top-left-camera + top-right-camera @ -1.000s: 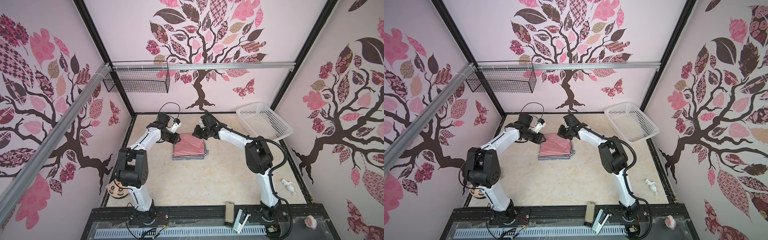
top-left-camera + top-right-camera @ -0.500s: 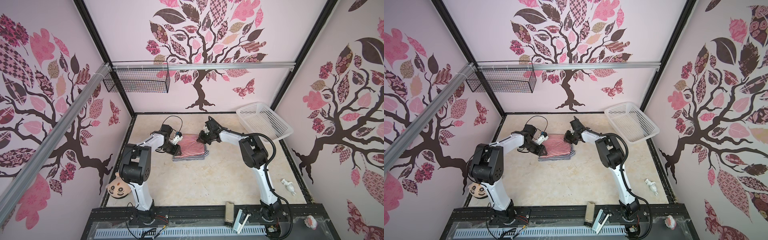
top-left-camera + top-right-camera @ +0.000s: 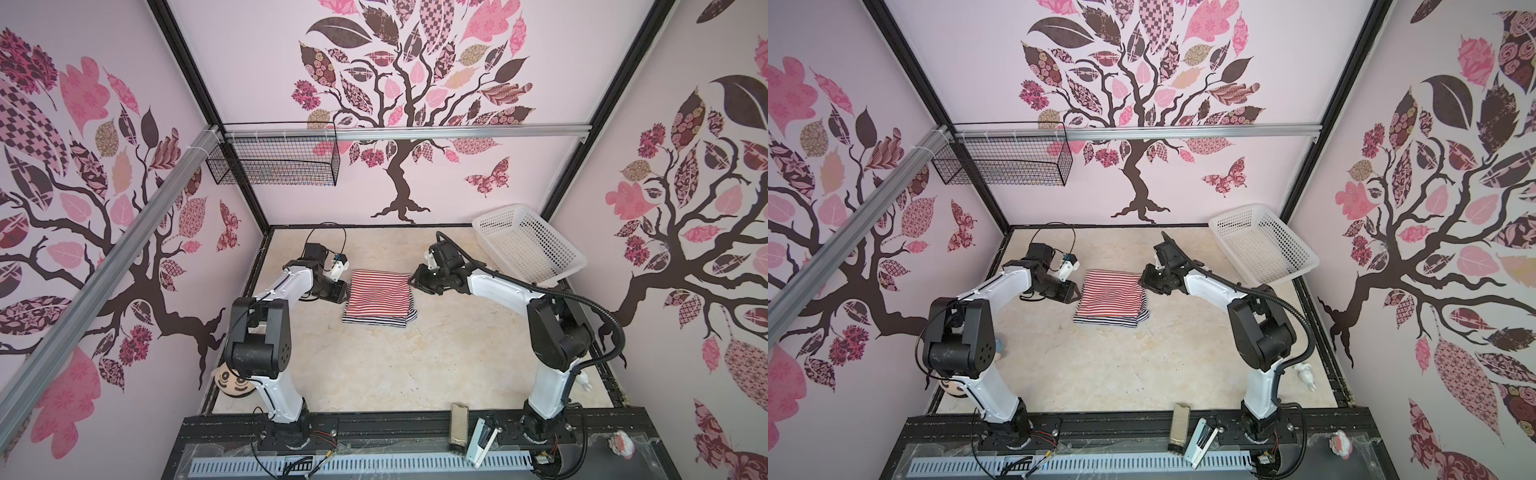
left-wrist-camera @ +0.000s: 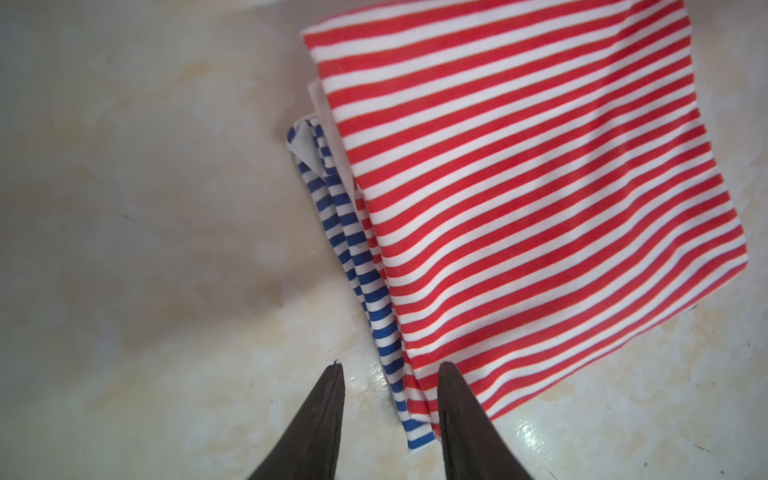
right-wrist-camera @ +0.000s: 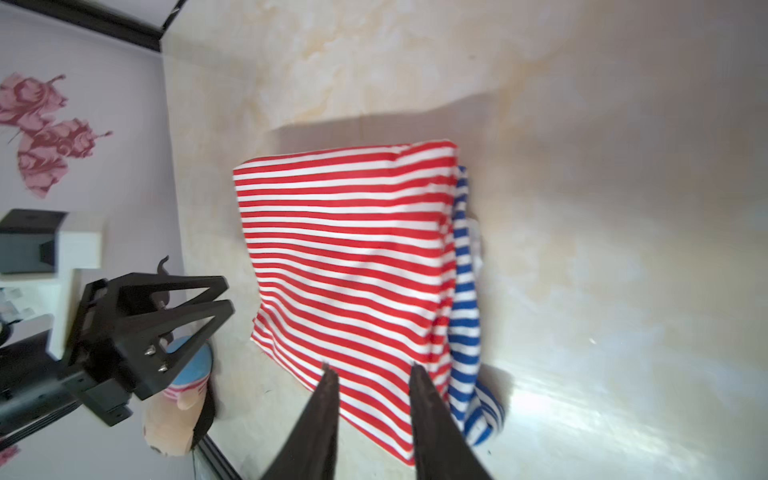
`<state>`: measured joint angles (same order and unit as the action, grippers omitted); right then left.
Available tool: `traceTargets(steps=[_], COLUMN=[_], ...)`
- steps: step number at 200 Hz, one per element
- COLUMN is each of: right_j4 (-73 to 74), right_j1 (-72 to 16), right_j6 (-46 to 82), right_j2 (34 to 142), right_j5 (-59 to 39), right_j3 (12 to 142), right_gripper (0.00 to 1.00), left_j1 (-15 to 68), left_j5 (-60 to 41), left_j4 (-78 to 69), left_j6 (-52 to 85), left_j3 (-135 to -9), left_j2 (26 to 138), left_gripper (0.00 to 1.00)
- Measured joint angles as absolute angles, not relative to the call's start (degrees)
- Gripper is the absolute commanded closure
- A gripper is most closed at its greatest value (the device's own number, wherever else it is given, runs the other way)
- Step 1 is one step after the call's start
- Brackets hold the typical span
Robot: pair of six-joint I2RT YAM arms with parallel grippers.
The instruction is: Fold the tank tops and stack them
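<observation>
The red-and-white striped tank top [image 3: 380,293] lies folded flat on the folded navy-and-white striped tank top [image 3: 376,321], whose edges stick out at the front and right. In both top views the stack sits toward the back of the table. My left gripper [image 3: 344,291] is low at the stack's left edge. In the left wrist view it [image 4: 390,365] is open, with bare table and the navy edge [image 4: 361,274] between its fingers. My right gripper [image 3: 413,282] hovers at the stack's back right corner, open over the red cloth [image 5: 349,257], holding nothing [image 5: 371,368].
A white perforated basket [image 3: 528,245] stands at the back right. A black wire basket [image 3: 274,160] hangs on the back wall. A plush doll [image 3: 232,380] lies by the left arm's base. A small white figure [image 3: 584,380] is at the right edge.
The right gripper has opened and let go of the red-striped top, which now lies flat on the stack. Both grippers have drawn outward to the stack's sides.
</observation>
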<state>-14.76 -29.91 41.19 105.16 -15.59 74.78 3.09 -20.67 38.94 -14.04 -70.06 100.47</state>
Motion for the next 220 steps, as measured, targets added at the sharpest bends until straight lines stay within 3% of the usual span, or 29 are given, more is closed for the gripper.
traceTargets(steps=[15,39,83,131,173,220], right_j4=[-18.92,-23.24,-20.08,2.59,16.6,33.93], right_j1=[-29.5,-26.26,-13.76,-13.98,-12.56,-9.78], right_j6=[38.63,33.52,25.56,15.16,8.88,5.34], right_j2=[102.91,97.21,80.47,66.26,68.73,75.85], right_j5=[-10.96,-4.75,10.74,20.97,26.46,23.59], right_j3=[73.93,72.69,62.46,36.47,27.51,22.22], right_gripper=[0.2,0.15,0.12,0.11,0.12,0.12], left_j1=[1.41,-1.34,-7.27,-9.67,-9.58,-3.62], left_j5=[-20.53,-18.76,-15.14,-12.97,-14.74,-11.0], left_j4=[35.99,27.66,7.99,-9.45,-25.8,-47.46], left_j6=[-12.21,-7.86,-2.2,-1.02,1.89,0.58], left_j3=[-68.47,-60.29,-45.41,-35.18,-27.77,-19.94], left_j2=[96.95,85.71,75.72,79.15,82.87,89.19], left_gripper=[0.15,0.03,0.02,0.02,0.02,0.02])
